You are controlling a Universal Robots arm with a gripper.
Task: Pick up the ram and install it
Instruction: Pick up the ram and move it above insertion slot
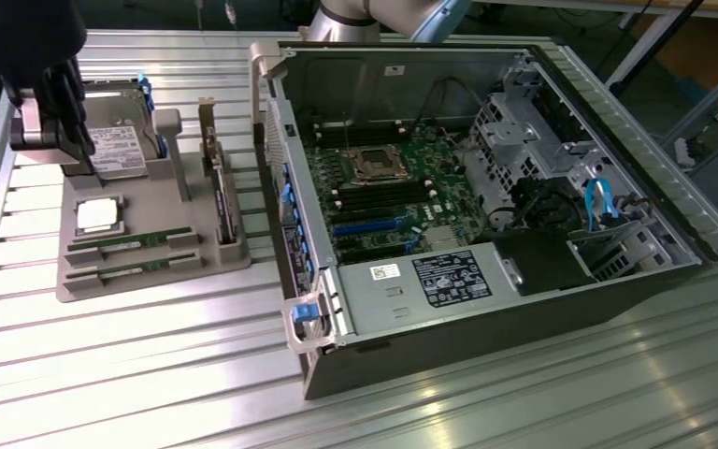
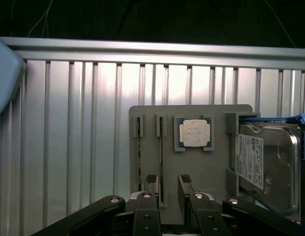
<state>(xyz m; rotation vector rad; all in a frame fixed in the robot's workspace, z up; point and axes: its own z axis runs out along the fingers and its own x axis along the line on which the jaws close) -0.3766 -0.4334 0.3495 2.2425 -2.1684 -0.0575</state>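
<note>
Two thin green ram sticks lie edge-up in slots of a grey fixture tray [image 1: 147, 285], beside each other: one [image 1: 128, 242] [image 2: 161, 152] nearer the silver CPU chip [image 1: 97, 215] [image 2: 195, 132], the other [image 1: 126, 270] [image 2: 138, 152] nearer the tray's edge. My gripper [image 1: 70, 150] [image 2: 168, 183] hangs above the tray, open and holding nothing. In the wrist view its two dark-padded fingertips [image 2: 152, 180] straddle the end of the stick nearer the CPU, well above it. The open computer case [image 1: 484, 196] with its motherboard [image 1: 384, 201] lies to the exterior view's right of the tray.
A hard drive [image 1: 116, 150] [image 2: 265, 162] stands in the tray's far end, and a larger green card [image 1: 220, 201] stands on edge along the tray's case side. Ribbed metal tabletop [image 1: 147, 374] surrounds everything. The case's raised side wall [image 1: 287, 215] stands between tray and motherboard.
</note>
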